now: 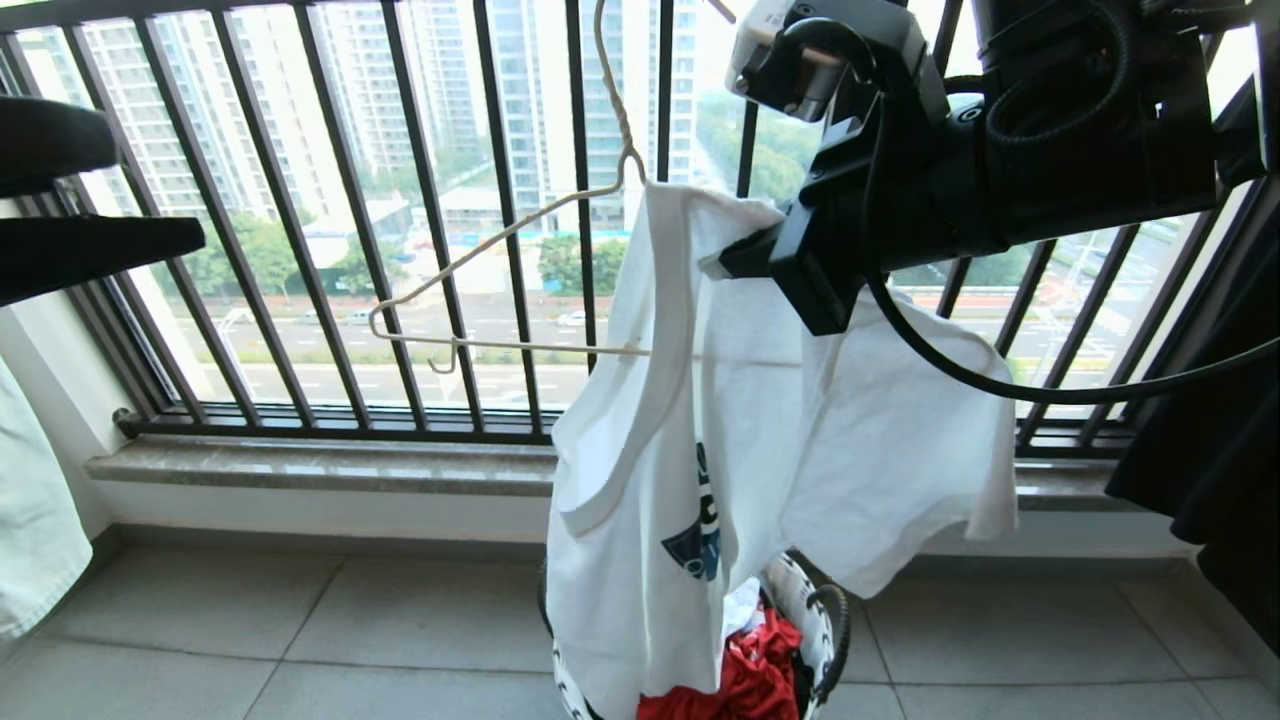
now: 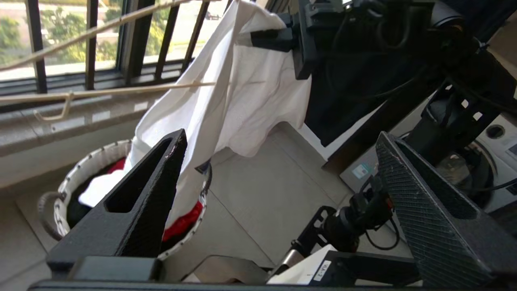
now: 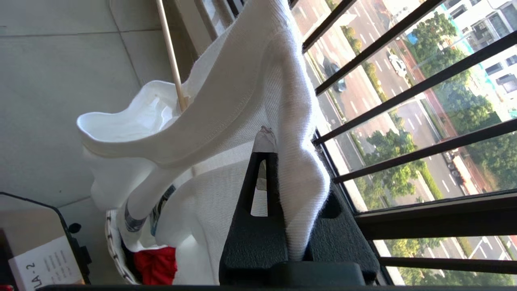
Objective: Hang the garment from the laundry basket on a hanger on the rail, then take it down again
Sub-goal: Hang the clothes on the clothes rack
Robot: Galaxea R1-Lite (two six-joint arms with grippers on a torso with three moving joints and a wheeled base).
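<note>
The garment, a white short-sleeved T-shirt with a dark blue chest print, hangs in mid-air in front of the black vertical-barred window railing, its lower folds dropping into the small round white woven laundry basket on the grey tiled floor. The right pincer comes in from the right and pinches a fold of white cloth near the shirt's top, fingers pressed together on it. The thin cream-white wire hanger hangs just left of that grip; its left arm sticks out bare, its right side runs under the fabric. The left pincer is near and high, fingers spread wide, holding nothing, well apart from the shirt. A red cloth lies in the basket. A black garment hangs far right, a pale one at the left edge.
</note>
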